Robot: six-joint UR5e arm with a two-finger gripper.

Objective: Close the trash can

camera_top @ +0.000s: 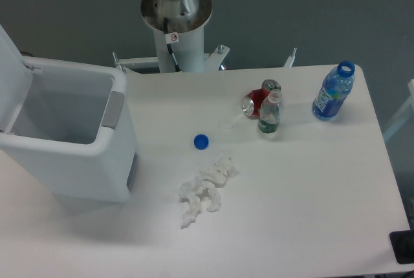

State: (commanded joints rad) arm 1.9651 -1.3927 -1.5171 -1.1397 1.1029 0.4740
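The trash can (71, 161) is a large white boxy bin at the left of the table. It stands open: its flat white lid (11, 77) is raised upright at the far left, and the inside looks empty. A grey latch (113, 110) sits on the rim facing right. Only the arm's base column (176, 26) and a bit of the arm at the top edge show. The gripper is out of view.
A blue bottle cap (201, 141) and crumpled white tissue (206, 191) lie mid-table. A red can (257, 102) on its side, a small clear bottle (270, 114) and a capped blue bottle (334, 92) stand at the back right. The table edge runs along the right.
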